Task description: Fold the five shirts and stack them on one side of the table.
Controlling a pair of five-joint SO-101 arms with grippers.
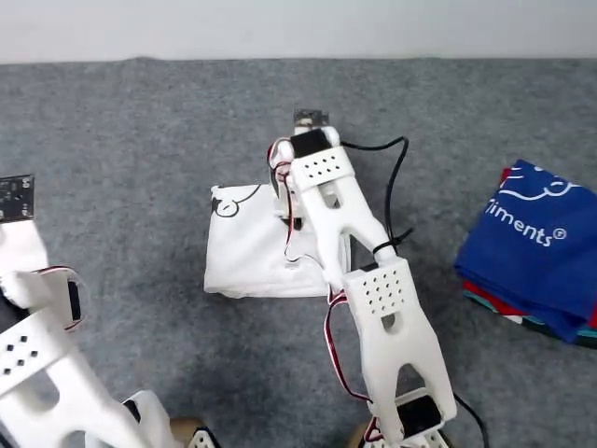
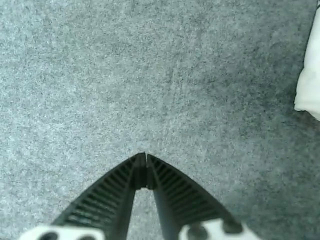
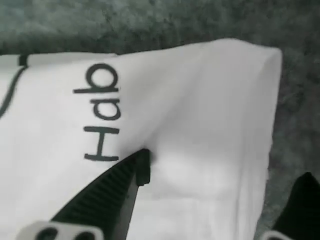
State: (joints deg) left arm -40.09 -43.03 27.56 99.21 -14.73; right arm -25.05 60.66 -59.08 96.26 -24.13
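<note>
A folded white shirt (image 1: 247,252) with black print lies in the middle of the grey table. My right arm (image 1: 326,187) stretches over its right part. In the right wrist view my right gripper (image 3: 222,185) is open: one finger (image 3: 125,185) rests on the white shirt (image 3: 200,125), the other stands just past the shirt's folded edge, over the carpet. At the table's right side is a stack of folded shirts with a blue shirt (image 1: 541,243) on top. My left gripper (image 2: 145,159) is shut and empty above bare carpet, with an edge of the white shirt (image 2: 311,75) off to one side.
The left arm (image 1: 37,355) sits at the near left corner. Grey carpet (image 1: 140,140) covers the whole table, with free room left of and behind the white shirt. Red and teal edges (image 1: 494,303) show under the blue shirt. A black cable (image 1: 396,177) loops beside the right arm.
</note>
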